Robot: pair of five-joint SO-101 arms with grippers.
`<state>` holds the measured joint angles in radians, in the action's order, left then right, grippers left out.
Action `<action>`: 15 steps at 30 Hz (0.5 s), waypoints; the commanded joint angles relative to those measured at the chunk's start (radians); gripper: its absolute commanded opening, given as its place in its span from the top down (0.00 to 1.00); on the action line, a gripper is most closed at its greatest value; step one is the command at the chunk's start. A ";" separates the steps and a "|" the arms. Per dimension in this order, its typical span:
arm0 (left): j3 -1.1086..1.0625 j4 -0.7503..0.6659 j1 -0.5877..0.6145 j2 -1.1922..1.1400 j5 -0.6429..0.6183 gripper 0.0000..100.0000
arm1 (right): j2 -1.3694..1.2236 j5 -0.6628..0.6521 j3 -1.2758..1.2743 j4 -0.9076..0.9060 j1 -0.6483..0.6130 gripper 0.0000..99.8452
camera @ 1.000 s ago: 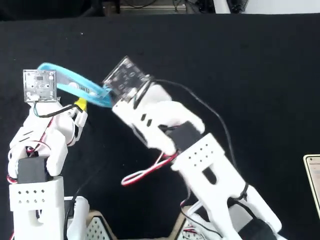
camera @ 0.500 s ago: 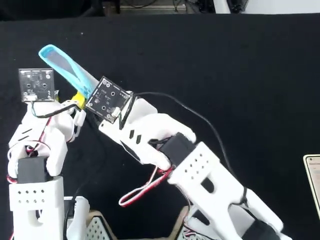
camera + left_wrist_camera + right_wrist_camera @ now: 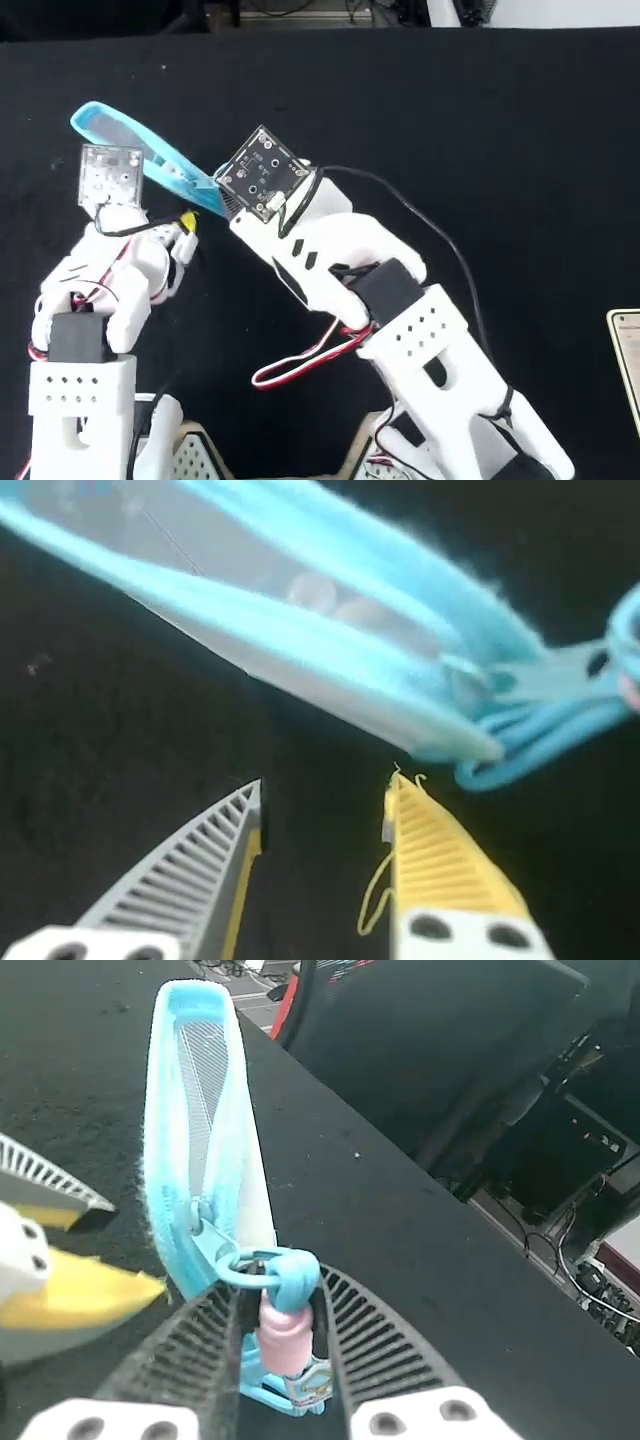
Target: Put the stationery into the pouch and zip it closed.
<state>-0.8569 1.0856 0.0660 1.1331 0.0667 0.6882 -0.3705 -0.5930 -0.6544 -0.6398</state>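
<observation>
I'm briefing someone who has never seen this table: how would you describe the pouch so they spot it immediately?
On the black table, look toward its left side, ahead of the white arms. The pouch is a slim case held at its zip end by the right gripper. It is the one light-blue thing there, with a see-through mesh side.

Left hand (image 3: 325, 788) spread, right hand (image 3: 283, 1308) clamped
</observation>
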 commanded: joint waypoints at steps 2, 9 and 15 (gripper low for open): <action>0.024 0.060 -0.070 0.035 0.003 0.77 | 0.013 -0.008 0.047 0.023 0.020 0.99; -0.002 0.054 -0.117 0.215 -0.032 0.71 | 0.013 -0.008 0.045 0.018 0.020 0.99; -0.189 -0.153 -0.028 0.321 -0.029 0.71 | 0.015 -0.008 0.045 0.015 0.018 0.99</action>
<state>-0.9904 1.0242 -0.0077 1.4154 0.0453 0.6882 -0.3705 -0.5930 -0.6544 -0.6398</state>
